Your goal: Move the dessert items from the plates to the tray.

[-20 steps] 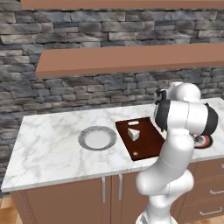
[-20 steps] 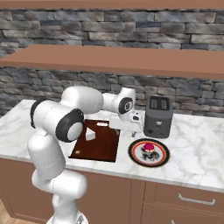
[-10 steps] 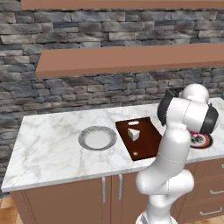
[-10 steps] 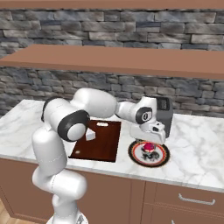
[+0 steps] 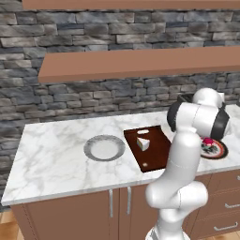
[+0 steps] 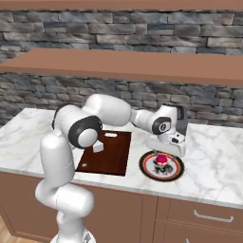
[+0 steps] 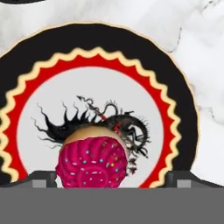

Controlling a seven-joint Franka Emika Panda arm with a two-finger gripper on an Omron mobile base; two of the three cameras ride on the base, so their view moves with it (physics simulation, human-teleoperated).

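Marble counter (image 5: 56, 159) under a stone wall with two brown shelves; wood cabinets below. Tray (image 5: 154, 154), dark reddish-brown board, sits mid-counter, white handle slot at its far end, near edge close to the counter front. Cake wedge (image 5: 143, 144) lies on the tray, white, side stripes too small to read; also seen at (image 6: 98, 147). A small pale speck lies near the tray's front edge.

Grey plate (image 5: 104, 148), white centre, sits left of the tray, just beside it, not touching. Bare marble all around it to the left and front.

Dark plate (image 6: 161, 166) sits right of the tray, apart from it, near the counter front. Close up (image 7: 183, 100): black rim, cream edge line, red zigzag ring, white centre with a black ink-like dragon figure. No readable writing anywhere.

Cupcake (image 7: 95, 161) stands on that plate's centre: magenta ridged body with tiny coloured sprinkles, pale tan rim behind it. Also at (image 6: 162, 158).

Gripper (image 6: 163, 151) hangs right over the cupcake, pointing down, a dark toaster-like box behind it. Fingertips (image 7: 41, 178) are spread, one each side of the cupcake, not touching it. Open marble right of the plate.
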